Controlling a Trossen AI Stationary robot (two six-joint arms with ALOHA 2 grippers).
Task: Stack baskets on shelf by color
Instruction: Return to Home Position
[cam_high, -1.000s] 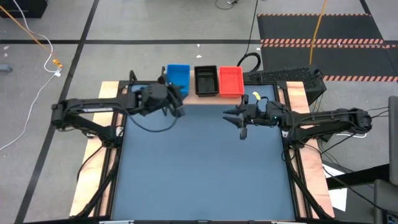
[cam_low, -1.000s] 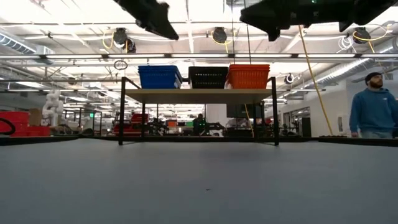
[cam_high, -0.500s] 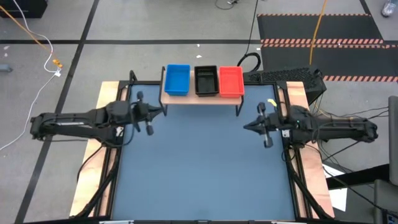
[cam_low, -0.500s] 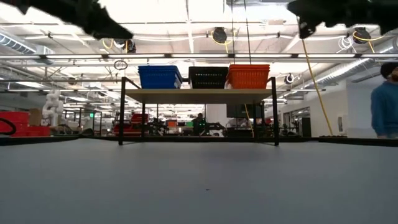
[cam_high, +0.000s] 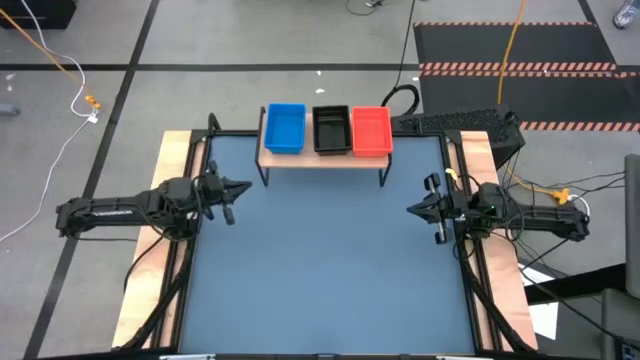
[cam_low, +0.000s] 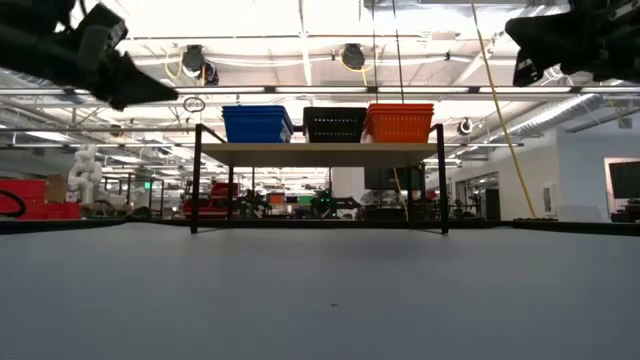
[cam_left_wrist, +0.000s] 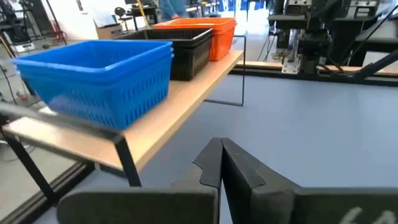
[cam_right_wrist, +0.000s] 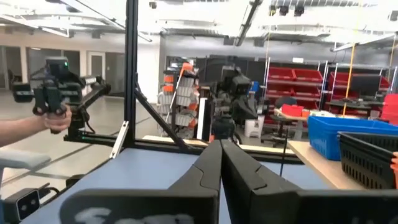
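On the light-wood shelf (cam_high: 322, 158) at the table's far edge stand a blue basket (cam_high: 285, 128), a black basket (cam_high: 331, 128) and a red basket (cam_high: 372, 131) side by side; each rests on its bottom. From the low view the baskets (cam_low: 328, 124) look like stacks. My left gripper (cam_high: 243, 187) is shut and empty at the table's left edge, pointing right. My right gripper (cam_high: 412, 209) is shut and empty at the right edge, pointing left. Its fingertips (cam_right_wrist: 220, 144) meet.
The shelf stands on thin black legs (cam_low: 195, 180) over the blue-grey tabletop (cam_high: 325, 270). Wooden side rails (cam_high: 170, 150) flank the table. In the right wrist view a person's hand (cam_right_wrist: 53, 121) holds a device beyond the table.
Both arms have drawn back from near the shelf: the left gripper toward the table's left edge and down, the right toward the right edge and down. Both grippers have shut with nothing in them. The baskets have stayed put.
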